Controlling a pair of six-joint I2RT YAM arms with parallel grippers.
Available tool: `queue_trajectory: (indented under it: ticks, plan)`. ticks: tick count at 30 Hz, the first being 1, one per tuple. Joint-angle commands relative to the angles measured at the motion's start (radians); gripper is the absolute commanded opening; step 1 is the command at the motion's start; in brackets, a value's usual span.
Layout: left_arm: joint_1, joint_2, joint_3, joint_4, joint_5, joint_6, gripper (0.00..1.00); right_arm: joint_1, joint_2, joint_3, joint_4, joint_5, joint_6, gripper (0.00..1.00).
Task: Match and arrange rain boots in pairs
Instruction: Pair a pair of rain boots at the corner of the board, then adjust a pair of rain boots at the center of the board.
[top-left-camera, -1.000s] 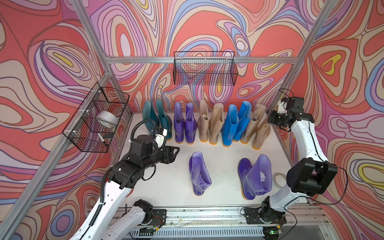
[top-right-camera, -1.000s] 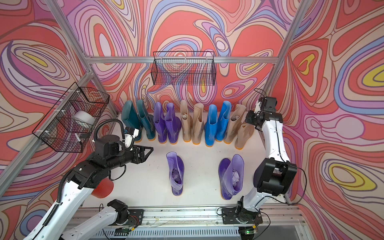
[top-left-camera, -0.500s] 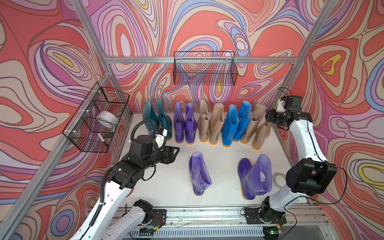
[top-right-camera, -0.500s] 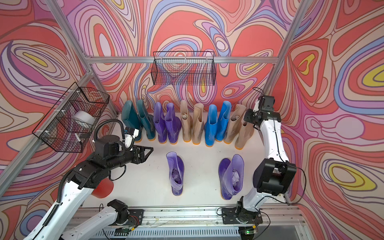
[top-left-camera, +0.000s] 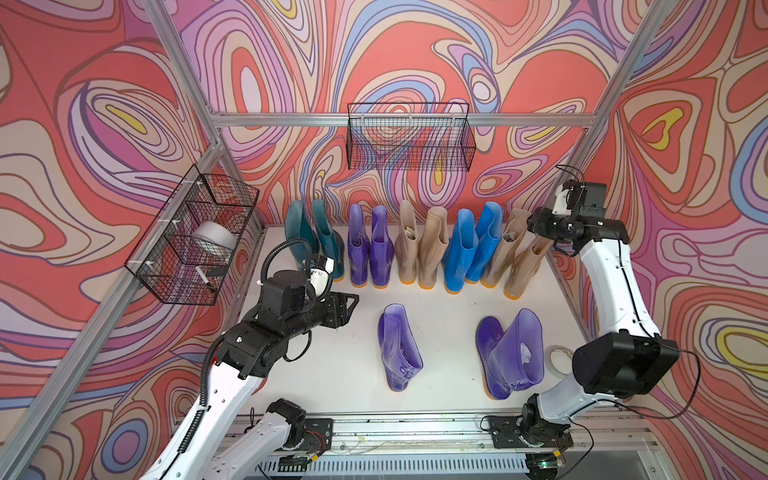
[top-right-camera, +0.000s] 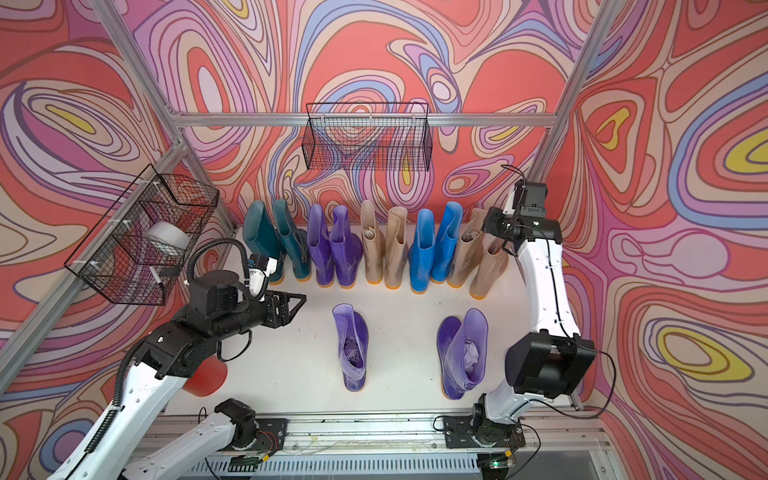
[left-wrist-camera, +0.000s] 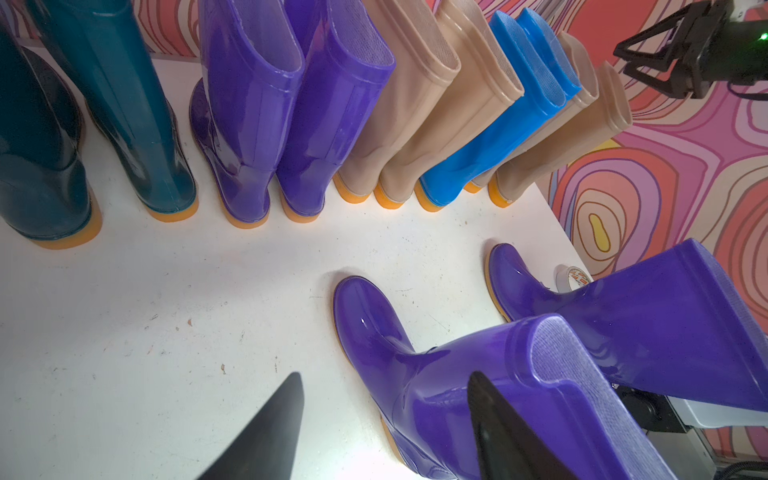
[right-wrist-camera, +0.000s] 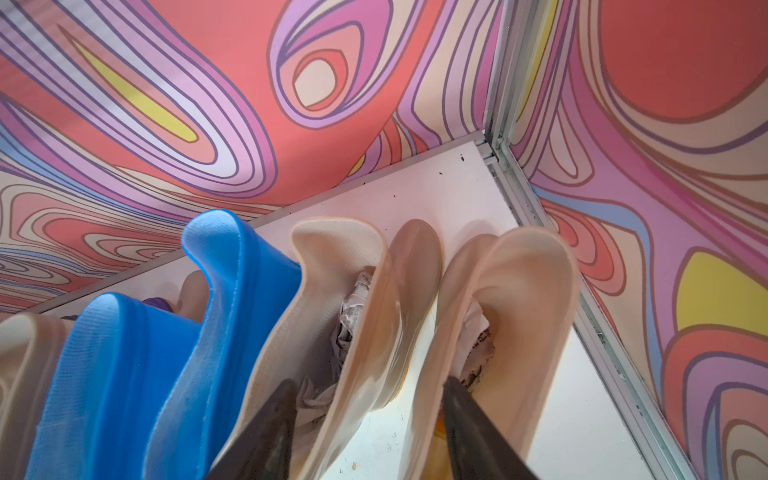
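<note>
No text can be read. A tape roll (left-wrist-camera: 574, 278) beside the purple rain boots (left-wrist-camera: 648, 316) carries red-orange printing, too small and blurred to make out.

Row of boots (top-left-camera: 432, 245) stood packed close along the back wall, closing it off. Bare table (top-left-camera: 449, 307) strip before it lay free. One purple boot (top-left-camera: 397, 353) and a second purple boot (top-left-camera: 511, 353) stood well apart, passable between; tape roll (top-left-camera: 557, 360) crowded the second's outer side.
</note>
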Motion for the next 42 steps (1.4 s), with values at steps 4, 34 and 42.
queue_trajectory:
  ticks: [4,34,42]
  plan:
    - [-0.006,-0.016,-0.015,-0.005,-0.008,0.013,0.65,0.036,0.032,0.07,-0.059,0.082,0.029,0.6]
    - [-0.005,-0.046,-0.051,-0.034,-0.04,0.055,0.65,0.077,0.238,0.112,-0.074,0.266,0.146,0.41]
    - [-0.005,-0.069,-0.039,-0.056,-0.059,0.047,0.65,0.077,0.23,0.107,-0.031,0.264,0.067,0.14]
